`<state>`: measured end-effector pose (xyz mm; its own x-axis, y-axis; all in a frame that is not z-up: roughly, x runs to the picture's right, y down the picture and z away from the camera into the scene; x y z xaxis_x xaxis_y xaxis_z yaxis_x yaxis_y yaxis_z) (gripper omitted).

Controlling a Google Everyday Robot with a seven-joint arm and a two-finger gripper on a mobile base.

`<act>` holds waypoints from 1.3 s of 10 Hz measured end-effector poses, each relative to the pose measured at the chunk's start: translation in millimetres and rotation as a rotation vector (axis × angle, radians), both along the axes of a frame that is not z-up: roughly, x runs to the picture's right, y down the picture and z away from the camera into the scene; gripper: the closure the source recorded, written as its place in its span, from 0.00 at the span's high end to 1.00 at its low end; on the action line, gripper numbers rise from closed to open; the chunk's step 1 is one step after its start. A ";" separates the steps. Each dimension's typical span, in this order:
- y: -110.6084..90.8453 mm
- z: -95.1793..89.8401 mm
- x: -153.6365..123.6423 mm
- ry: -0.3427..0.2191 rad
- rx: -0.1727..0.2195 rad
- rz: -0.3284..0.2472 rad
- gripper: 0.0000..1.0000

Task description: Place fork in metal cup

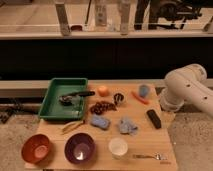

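The fork (148, 156) is slim and silvery and lies flat near the front right corner of the wooden table (165, 142), to the right of the white cup (118, 147). The metal cup (118, 98) is small, dark and shiny, and stands upright near the table's back middle, between the orange (102, 90) and a red carrot-like piece (140, 97). White segments of my arm (186, 91) show, beside the table's back right corner. My gripper is in view, and nothing of the arm touches the fork or the metal cup.
A green tray (50, 102) at the back left holds a black-handled utensil (76, 96). Dark grapes (102, 107), a blue sponge (100, 121), a grey cloth (128, 126), a black block (154, 119), a yellow banana (73, 126), a purple bowl (80, 148) and an orange bowl (36, 148) also lie about.
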<state>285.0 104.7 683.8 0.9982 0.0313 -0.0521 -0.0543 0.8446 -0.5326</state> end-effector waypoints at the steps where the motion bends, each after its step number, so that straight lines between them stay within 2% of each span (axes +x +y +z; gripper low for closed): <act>1: 0.0 0.0 0.0 0.000 0.000 0.000 0.94; 2: 0.7 0.7 -0.3 -0.001 -0.001 0.001 0.80; 13: 0.7 0.7 0.1 -0.001 -0.001 0.001 0.80</act>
